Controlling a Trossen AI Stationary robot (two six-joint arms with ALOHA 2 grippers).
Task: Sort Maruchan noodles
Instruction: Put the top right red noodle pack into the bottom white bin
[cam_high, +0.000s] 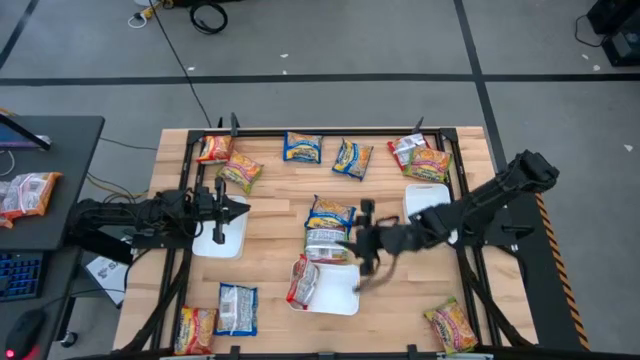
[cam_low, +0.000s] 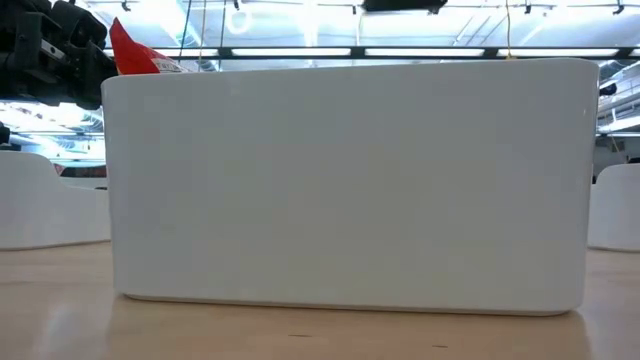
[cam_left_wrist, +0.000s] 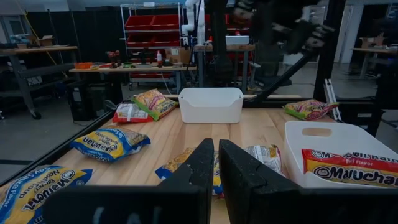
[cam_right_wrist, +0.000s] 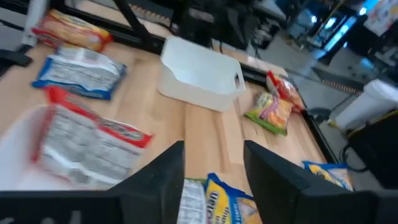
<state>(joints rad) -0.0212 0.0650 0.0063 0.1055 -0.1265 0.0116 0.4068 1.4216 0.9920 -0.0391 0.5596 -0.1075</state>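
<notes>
Three white trays (cam_high: 222, 238) sit on the desk (cam_high: 275, 190), and the front tray (cam_high: 335, 290) holds one red-and-silver packet (cam_high: 303, 282). Eleven Maruchan noodles (cam_high: 302, 148) lie around it. Right pincer (cam_high: 362, 252) hangs empty beside that tray, fingers apart; left pincer (cam_high: 232, 208) is pinched closed over the left one.

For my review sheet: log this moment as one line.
right gripper: open, behind centre tray | red-and-silver packet: in tray, released | left gripper: shut, waiting at left tray
</notes>
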